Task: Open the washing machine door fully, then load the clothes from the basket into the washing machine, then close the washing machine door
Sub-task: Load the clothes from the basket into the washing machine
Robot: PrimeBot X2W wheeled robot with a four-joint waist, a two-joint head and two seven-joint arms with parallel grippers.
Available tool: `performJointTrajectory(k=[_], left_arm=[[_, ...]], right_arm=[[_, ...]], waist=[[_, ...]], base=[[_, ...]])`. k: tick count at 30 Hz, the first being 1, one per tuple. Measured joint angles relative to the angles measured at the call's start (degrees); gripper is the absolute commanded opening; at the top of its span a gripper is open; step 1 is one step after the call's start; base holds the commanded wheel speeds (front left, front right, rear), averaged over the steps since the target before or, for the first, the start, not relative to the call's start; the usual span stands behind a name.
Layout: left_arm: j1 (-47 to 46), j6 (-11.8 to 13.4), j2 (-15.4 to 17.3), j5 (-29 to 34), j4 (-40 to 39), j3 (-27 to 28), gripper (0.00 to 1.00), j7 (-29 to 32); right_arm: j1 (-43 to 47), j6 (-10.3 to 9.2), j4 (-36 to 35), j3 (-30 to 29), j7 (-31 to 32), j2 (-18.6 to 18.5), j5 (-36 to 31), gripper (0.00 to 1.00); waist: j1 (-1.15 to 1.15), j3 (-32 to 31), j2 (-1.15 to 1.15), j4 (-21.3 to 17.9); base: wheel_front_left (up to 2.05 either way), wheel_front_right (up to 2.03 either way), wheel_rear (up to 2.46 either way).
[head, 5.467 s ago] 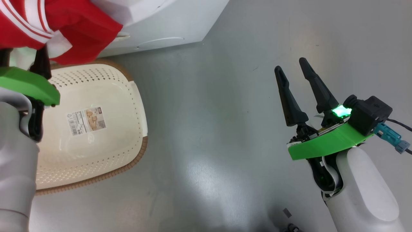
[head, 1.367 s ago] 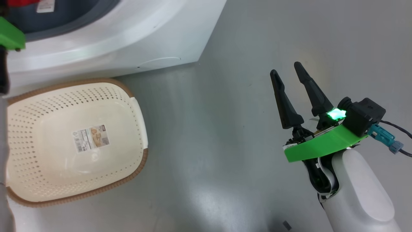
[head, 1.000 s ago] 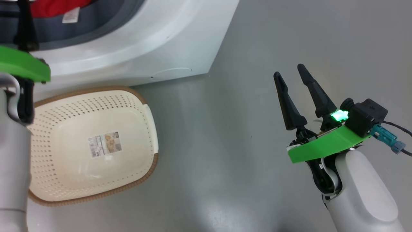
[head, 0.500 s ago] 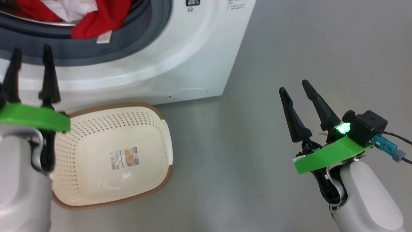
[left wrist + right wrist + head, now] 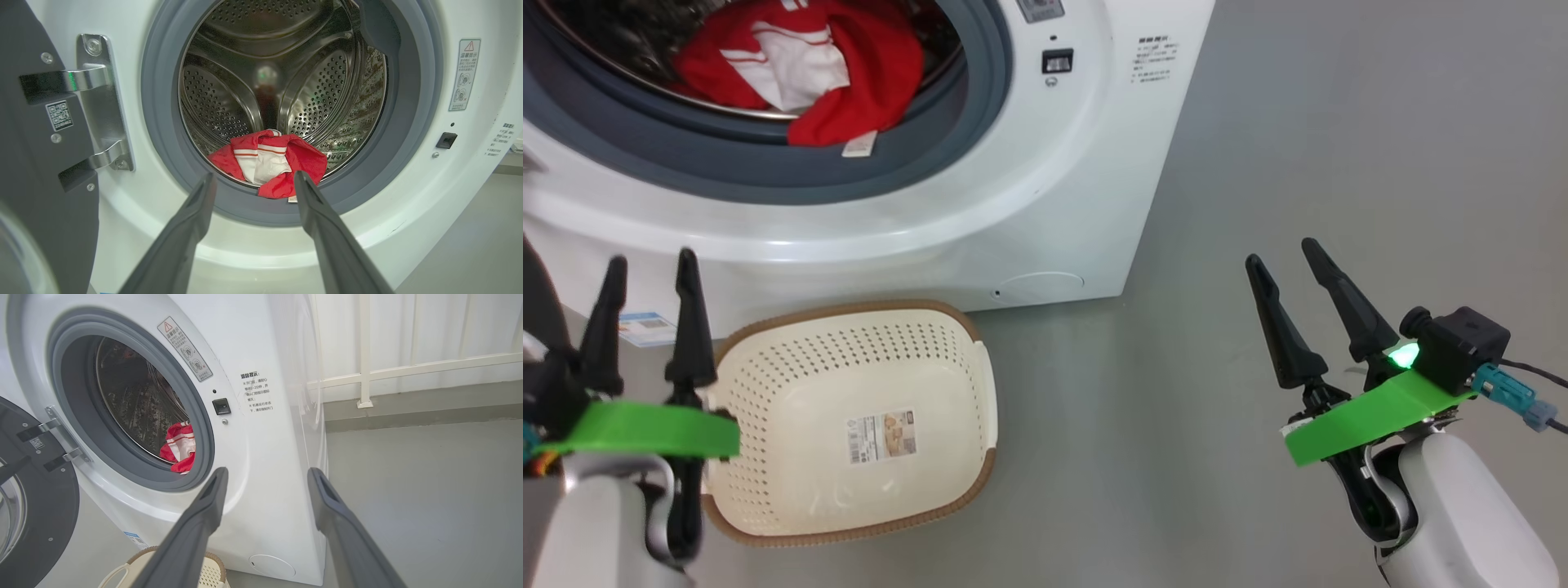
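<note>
The white washing machine (image 5: 1045, 204) stands with its black door (image 5: 36, 163) swung open on the left, hinges showing. Red and white clothes (image 5: 800, 69) lie at the front of the steel drum (image 5: 282, 81), one edge draped over the grey gasket (image 5: 768, 175). The cream basket (image 5: 792, 490) sits on the floor in front of the machine, with nothing inside but its label. My left gripper (image 5: 645, 269) is open beside the basket's left rim, below the drum mouth. My right gripper (image 5: 1286, 253) is open over the bare floor to the right.
Grey floor (image 5: 1339, 122) stretches right of the machine. A white railing (image 5: 408, 369) and a low kerb run along the back wall in the right wrist view. The open door (image 5: 36, 522) stands out to the machine's left.
The head camera has tilted up, bringing the drum and clothes into view. My left gripper has drawn back from the drum mouth to beside the basket, empty. The right arm has risen and turned a little.
</note>
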Motion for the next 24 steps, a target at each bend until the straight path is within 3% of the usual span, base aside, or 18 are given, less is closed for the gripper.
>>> performJointTrajectory(k=[13,24], left_arm=[[12.6,0.5,-2.5,1.3,-8.4,2.6,1.0,0.0],[17.9,0.6,-3.4,1.9,-11.8,3.3,1.0,0.0]], right_arm=[[3.8,0.0,0.9,0.5,0.0,-1.0,1.5,1.0],[5.2,0.0,1.2,0.4,0.0,-1.5,1.7,1.0]], waist=[[0.0,-5.6,0.0,1.1],[0.0,-7.6,0.0,1.4]], base=[[0.0,0.0,0.0],[0.0,0.0,0.0]])
